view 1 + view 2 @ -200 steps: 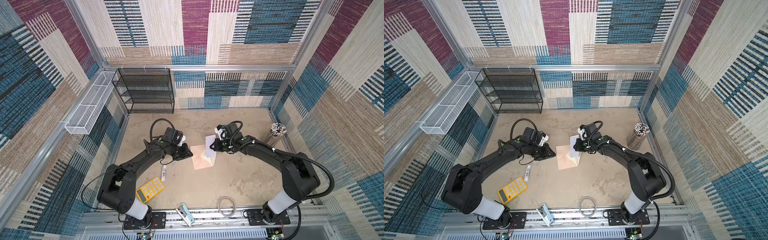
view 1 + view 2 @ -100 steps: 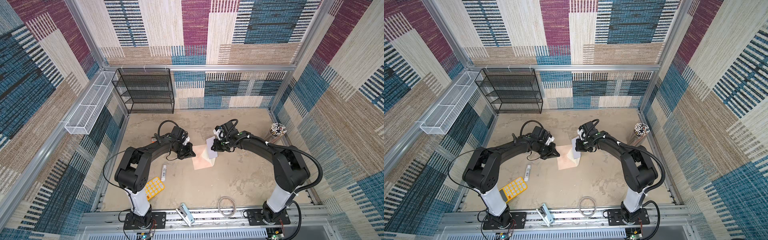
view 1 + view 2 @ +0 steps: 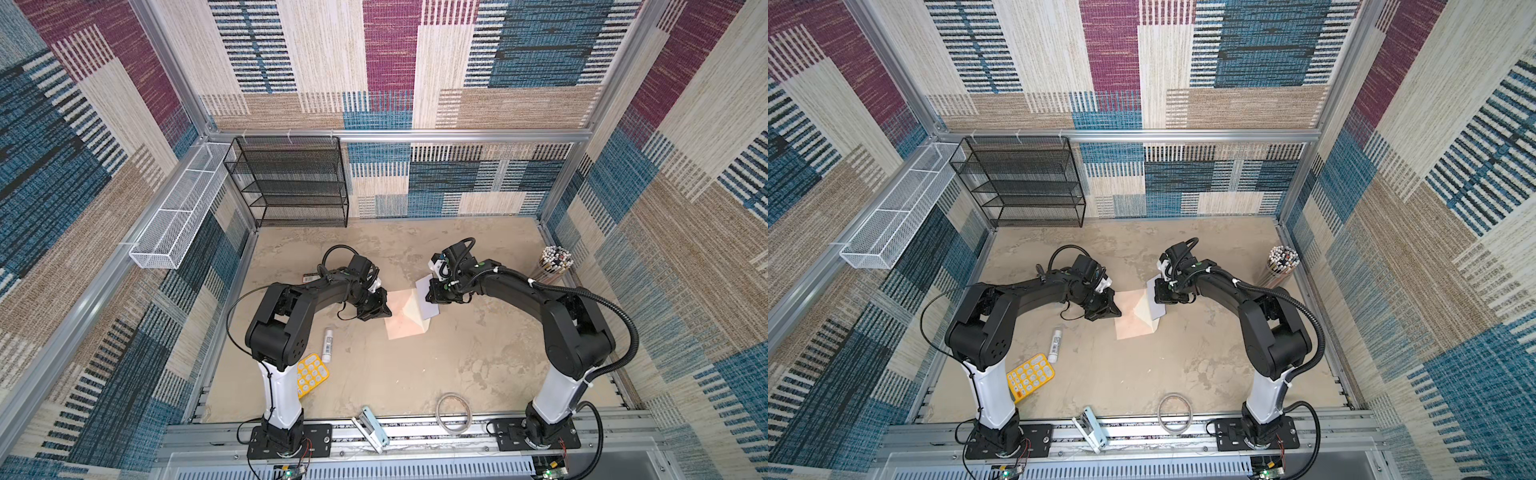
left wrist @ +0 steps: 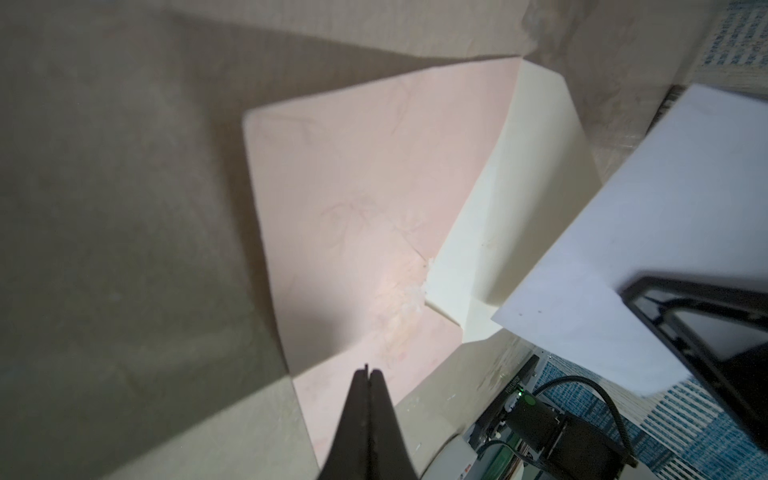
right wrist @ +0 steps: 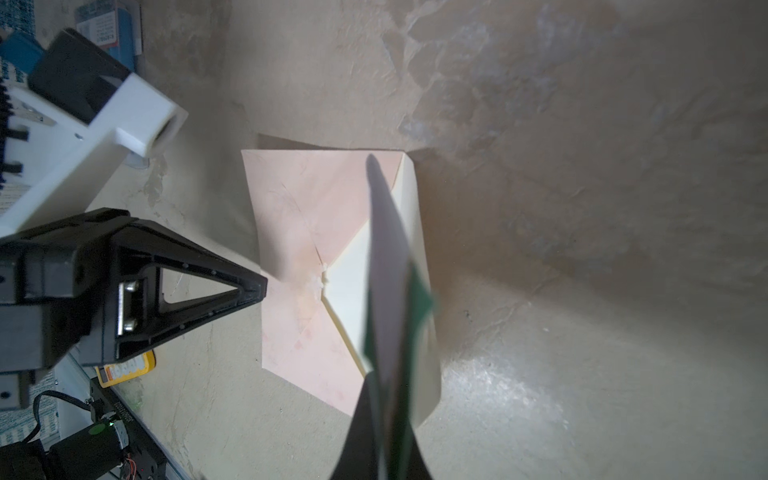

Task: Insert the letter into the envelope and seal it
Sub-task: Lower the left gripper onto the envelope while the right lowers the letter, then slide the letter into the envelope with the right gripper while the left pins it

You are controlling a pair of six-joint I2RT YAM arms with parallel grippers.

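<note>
The peach-pink envelope [image 3: 399,322] [image 3: 1130,320] lies on the table's middle, its cream flap [image 4: 519,216] [image 5: 390,286] standing open on its right side. My left gripper [image 3: 385,311] [image 3: 1116,312] [image 4: 367,372] is shut, its tips at the envelope's [image 4: 353,199] left edge; I cannot tell whether paper is pinched between them. My right gripper [image 3: 433,296] [image 3: 1159,296] [image 5: 384,401] is shut on the letter [image 3: 428,301] [image 3: 1156,307], a white sheet, held on edge just above the flap. The letter [image 4: 665,216] hangs over the flap's outer side.
A yellow calculator [image 3: 312,374] and a white tube [image 3: 328,343] lie by the left arm's base. A cup of pencils [image 3: 555,262] stands at the right wall, a black wire rack [image 3: 291,183] at the back left. A wire ring [image 3: 454,413] and a stapler [image 3: 370,428] lie at the front edge.
My left gripper moved right to the envelope's left edge and closed. The right gripper, still holding the letter, barely shifted.
</note>
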